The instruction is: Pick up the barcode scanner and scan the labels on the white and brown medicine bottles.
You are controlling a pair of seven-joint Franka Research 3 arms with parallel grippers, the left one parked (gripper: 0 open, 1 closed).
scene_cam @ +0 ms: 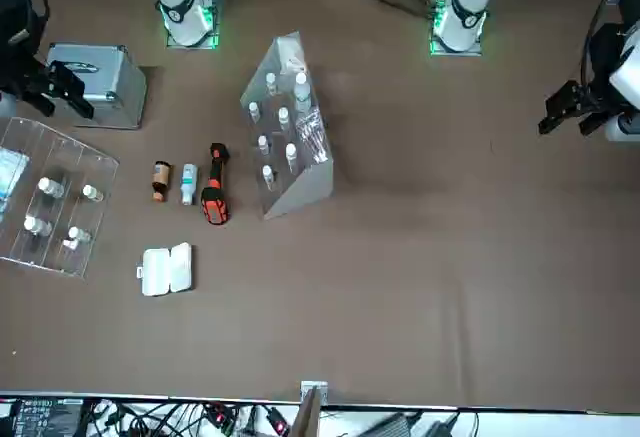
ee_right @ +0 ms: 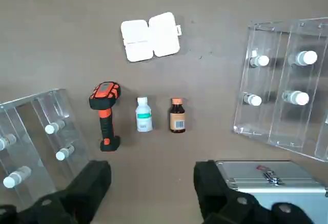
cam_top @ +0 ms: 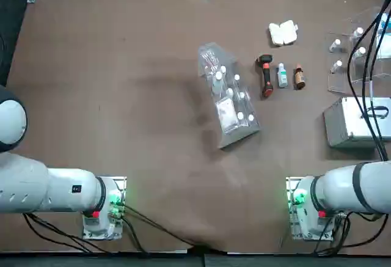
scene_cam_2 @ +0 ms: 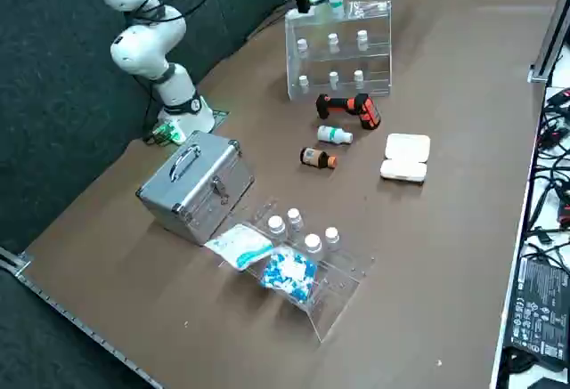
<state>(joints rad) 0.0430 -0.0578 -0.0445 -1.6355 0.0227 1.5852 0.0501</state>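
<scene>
Crowded pickup for the right gripper point(ee_right: 154, 188)
Its fingers stand wide apart above the table; the barcode scanner point(ee_right: 106, 115) lies between the clear rack point(ee_right: 66, 114) and the white bottle point(ee_right: 144, 115). A descent slightly off-centre could roll that bottle into the brown one point(ee_right: 177, 116).

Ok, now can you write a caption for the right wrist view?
Black-and-orange scanner, white bottle and brown bottle lie before the open tool.
</scene>
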